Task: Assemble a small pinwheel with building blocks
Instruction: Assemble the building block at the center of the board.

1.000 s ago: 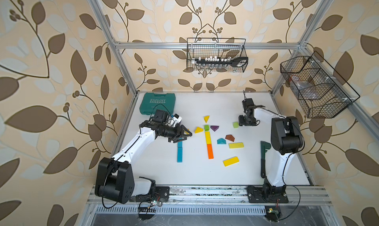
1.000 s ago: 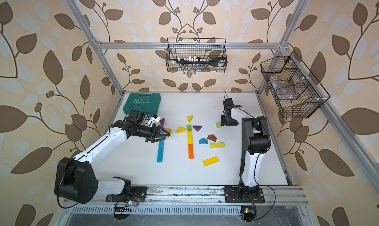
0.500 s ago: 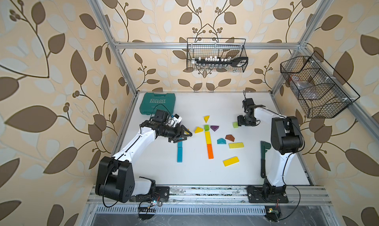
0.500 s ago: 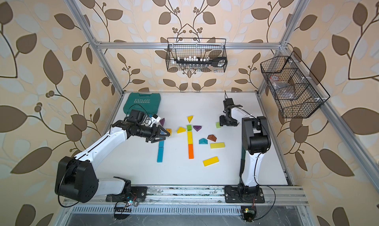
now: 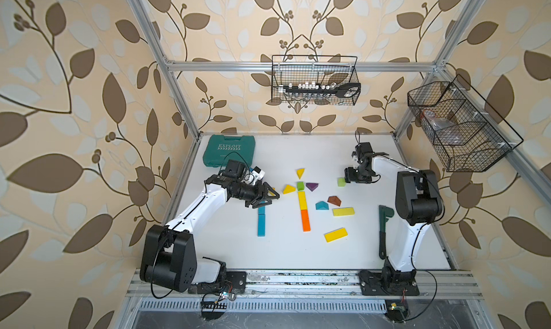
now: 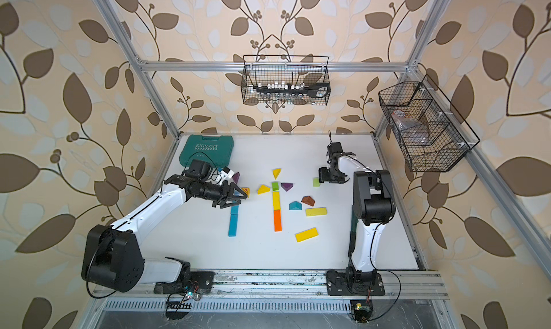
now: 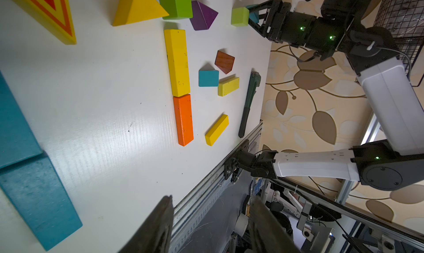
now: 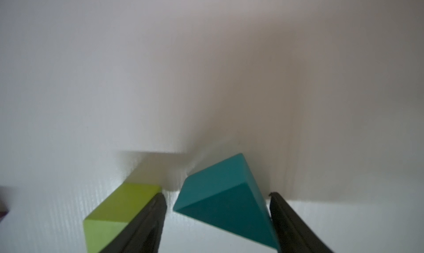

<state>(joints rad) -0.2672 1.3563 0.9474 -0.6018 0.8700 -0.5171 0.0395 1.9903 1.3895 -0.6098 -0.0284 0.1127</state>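
The building blocks lie mid-table in both top views. A green cube (image 5: pixel 300 185) has yellow wedges (image 5: pixel 300 172) behind and left of it and a purple wedge (image 5: pixel 312 186) on its right. A yellow bar (image 5: pixel 302 200) and an orange bar (image 5: pixel 305 220) run forward from it. My right gripper (image 8: pixel 215 195) stands open on the table around a teal wedge (image 8: pixel 224 194), with a small gap at one finger; a light green cube (image 8: pixel 119 208) lies just outside that finger. My left gripper (image 5: pixel 268 199) hovers open and empty over the far end of the teal bars (image 5: pixel 261 221).
A loose teal wedge (image 5: pixel 321 205), a brown wedge (image 5: pixel 334 200) and two yellow bars (image 5: pixel 343 211) lie right of the stem. A teal tool case (image 5: pixel 229 154) sits back left. A dark wrench (image 5: pixel 383 226) lies by the right arm's base. Wire baskets (image 5: pixel 313 87) hang on the walls.
My right gripper's jaws have widened around the teal wedge, which now rests on the table. The left arm has barely moved.
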